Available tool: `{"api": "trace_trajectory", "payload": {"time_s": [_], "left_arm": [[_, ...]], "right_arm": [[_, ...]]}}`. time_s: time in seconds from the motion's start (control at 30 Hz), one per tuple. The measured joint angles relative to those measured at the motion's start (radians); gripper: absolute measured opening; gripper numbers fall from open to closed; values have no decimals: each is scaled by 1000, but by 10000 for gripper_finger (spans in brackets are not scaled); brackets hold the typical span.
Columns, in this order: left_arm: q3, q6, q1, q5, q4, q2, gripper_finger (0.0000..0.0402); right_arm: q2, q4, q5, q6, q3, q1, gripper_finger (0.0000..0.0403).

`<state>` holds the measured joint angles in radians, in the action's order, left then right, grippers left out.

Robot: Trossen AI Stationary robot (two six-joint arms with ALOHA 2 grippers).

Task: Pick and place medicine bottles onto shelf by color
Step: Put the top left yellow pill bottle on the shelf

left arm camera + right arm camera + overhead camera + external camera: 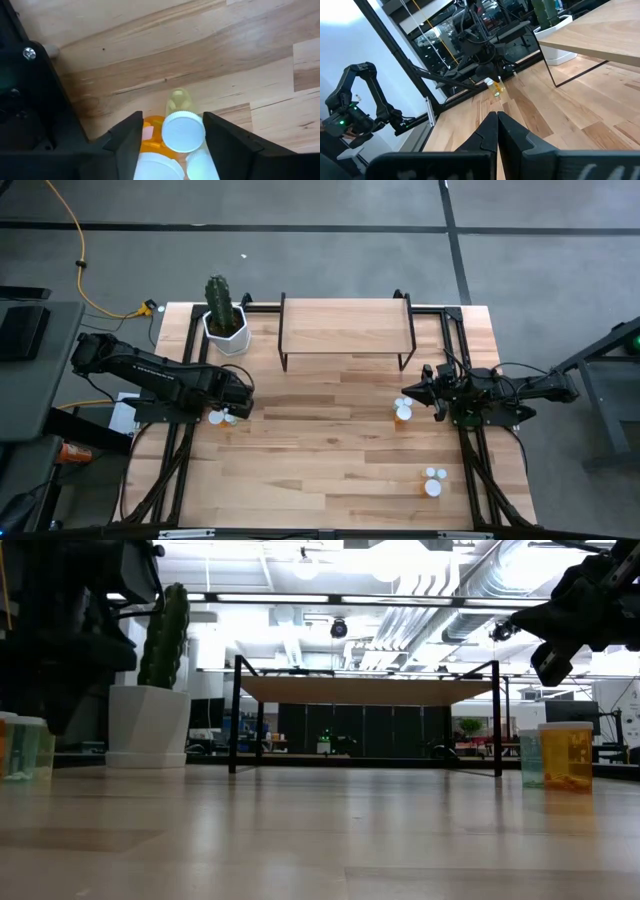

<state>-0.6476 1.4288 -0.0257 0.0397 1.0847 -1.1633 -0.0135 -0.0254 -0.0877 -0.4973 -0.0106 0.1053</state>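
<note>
L hand (172, 142) is low over a bottle cluster (222, 417) at the worktop's (330, 460) 9 o'clock edge, fingers spread either side of a white-capped pale-green bottle (181, 125); can't tell if the pads touch it. An orange bottle (152, 137) and two more white caps sit packed beside it between the fingers. R hand (408, 391) hangs at approx 3 o'clock, above the worktop, fingers pressed together w/ nothing between, tips well above and beside three white-capped bottles. Three more white-capped bottles (434, 481) stand toward 5 o'clock. Shelf (346, 328) is at 12 o'clock, top bare. Cactus (220, 305) in a white pot (228, 335) stands at 11 o'clock, just beside the shelf.
</note>
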Motion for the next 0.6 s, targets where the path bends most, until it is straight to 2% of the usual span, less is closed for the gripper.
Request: {"api": "trace_trajectory", "payload": {"time_s": [0.37, 0.6], "left_arm": [[0, -1, 0, 1, 0, 0, 123], [0, -10, 0, 1, 1, 0, 117]], "right_arm": [[0, 0, -1, 0, 0, 0, 0], [0, 0, -1, 0, 0, 0, 0]]}}
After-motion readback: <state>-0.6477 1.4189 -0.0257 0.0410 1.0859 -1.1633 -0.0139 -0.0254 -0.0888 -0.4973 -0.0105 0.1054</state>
